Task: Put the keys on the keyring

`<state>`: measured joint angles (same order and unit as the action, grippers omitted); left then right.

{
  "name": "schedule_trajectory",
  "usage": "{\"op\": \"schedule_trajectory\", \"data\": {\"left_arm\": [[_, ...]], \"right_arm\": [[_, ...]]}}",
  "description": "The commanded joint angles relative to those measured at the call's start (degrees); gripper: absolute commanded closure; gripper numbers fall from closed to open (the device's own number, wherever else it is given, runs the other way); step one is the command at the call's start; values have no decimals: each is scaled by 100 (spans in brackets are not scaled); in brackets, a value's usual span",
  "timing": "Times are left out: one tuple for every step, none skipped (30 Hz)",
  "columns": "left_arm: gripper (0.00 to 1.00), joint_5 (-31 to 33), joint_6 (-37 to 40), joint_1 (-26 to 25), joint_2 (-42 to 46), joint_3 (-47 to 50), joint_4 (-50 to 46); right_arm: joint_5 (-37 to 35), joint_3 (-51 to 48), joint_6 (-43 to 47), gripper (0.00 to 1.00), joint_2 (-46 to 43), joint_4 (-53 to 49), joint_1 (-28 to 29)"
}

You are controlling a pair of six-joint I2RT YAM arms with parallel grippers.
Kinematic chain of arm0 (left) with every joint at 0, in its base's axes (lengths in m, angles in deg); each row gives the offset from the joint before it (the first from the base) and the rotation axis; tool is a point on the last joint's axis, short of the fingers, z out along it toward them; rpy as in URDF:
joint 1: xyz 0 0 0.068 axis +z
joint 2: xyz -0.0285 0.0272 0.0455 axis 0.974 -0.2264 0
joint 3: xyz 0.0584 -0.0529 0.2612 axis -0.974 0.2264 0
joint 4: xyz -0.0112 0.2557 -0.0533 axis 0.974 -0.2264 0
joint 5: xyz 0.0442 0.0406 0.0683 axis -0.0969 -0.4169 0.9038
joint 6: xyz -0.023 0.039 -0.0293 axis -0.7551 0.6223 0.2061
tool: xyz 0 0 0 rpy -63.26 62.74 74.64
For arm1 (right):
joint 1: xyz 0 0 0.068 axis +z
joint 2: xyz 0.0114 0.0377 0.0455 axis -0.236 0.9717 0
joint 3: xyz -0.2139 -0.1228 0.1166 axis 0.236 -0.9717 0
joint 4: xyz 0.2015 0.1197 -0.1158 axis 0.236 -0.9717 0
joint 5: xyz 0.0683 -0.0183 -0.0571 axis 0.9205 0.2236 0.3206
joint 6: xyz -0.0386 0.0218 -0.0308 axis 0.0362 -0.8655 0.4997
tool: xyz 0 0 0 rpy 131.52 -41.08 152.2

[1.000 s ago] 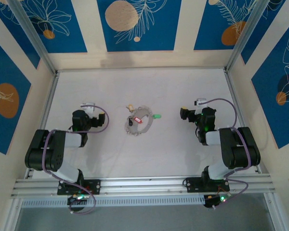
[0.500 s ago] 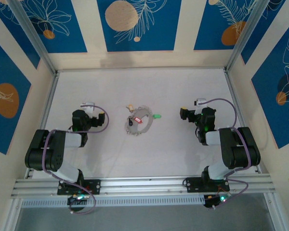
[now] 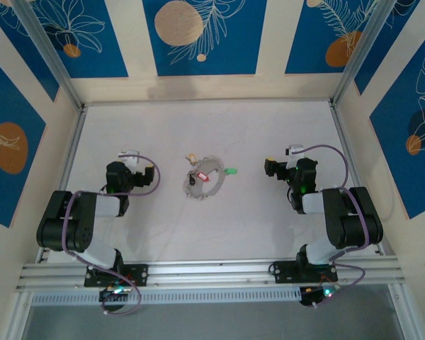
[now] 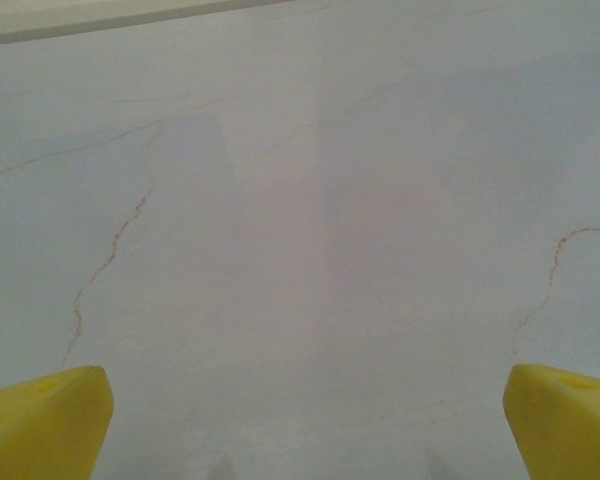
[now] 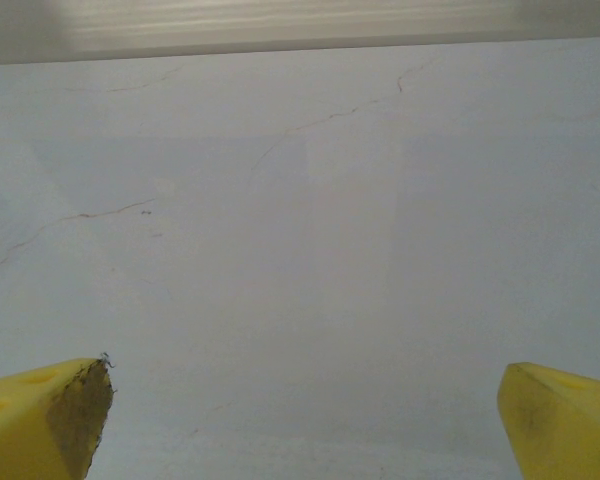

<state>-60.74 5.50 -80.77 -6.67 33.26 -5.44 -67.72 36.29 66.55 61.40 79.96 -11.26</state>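
Note:
The grey wire keyring (image 3: pixel 204 185) lies flat in the middle of the white table. A red key (image 3: pixel 202 176) sits inside the loop, a yellow key (image 3: pixel 190 156) just beyond its far-left rim, and a green key (image 3: pixel 231 171) just off its right side. My left gripper (image 3: pixel 129 157) rests left of the ring and my right gripper (image 3: pixel 278 167) rests right of it, both well apart from the keys. In each wrist view the yellow fingertips (image 4: pixel 42 420) (image 5: pixel 45 415) stand far apart at the bottom corners with bare table between them.
Metal rails (image 3: pixel 78 127) and patterned walls bound the white table (image 3: pixel 212 234) on three sides. The arm bases (image 3: pixel 113 273) sit on the near rail. Fine hairline cracks mark the tabletop in both wrist views.

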Motion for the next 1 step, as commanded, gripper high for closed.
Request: {"op": "schedule_trajectory", "data": {"left_arm": [[0,58,-34,17,27,-59,168]], "right_arm": [[-372,-68,-43,1,-16,295,71]]}}
